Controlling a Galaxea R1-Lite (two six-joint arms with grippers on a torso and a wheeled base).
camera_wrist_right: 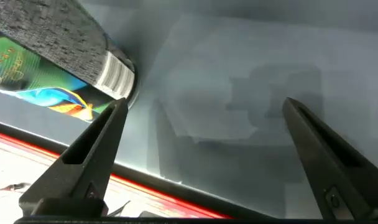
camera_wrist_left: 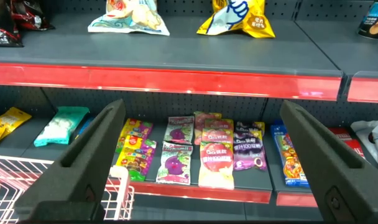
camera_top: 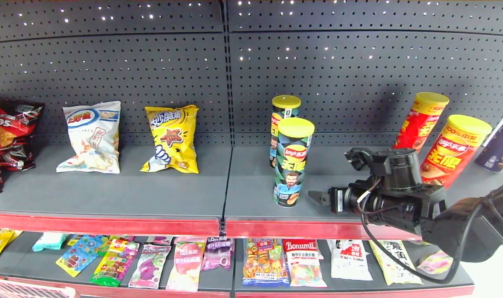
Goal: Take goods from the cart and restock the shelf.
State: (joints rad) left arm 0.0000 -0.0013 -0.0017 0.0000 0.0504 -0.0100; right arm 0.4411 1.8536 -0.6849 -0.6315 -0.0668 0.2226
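Observation:
A green-and-black chip can (camera_top: 293, 165) with a yellow lid stands upright near the front of the upper shelf (camera_top: 152, 194), and a matching can (camera_top: 284, 111) stands behind it. My right gripper (camera_top: 317, 197) hovers low over the shelf just right of the front can, open and holding nothing. The right wrist view shows that can's base (camera_wrist_right: 46, 74) to one side of the open gripper (camera_wrist_right: 204, 106), outside its fingers. My left gripper (camera_wrist_left: 201, 106) is open and empty in front of the lower shelf (camera_wrist_left: 176, 74), above the wire cart (camera_wrist_left: 27, 180).
Two red chip cans (camera_top: 450, 151) lean at the right of the upper shelf, beside a dark can (camera_top: 499, 145). White (camera_top: 94, 136), yellow (camera_top: 171, 138) and red-black (camera_top: 11, 132) chip bags stand at the left. Candy bags (camera_top: 185, 260) line the lower shelf. The cart's corner (camera_top: 28, 289) is at bottom left.

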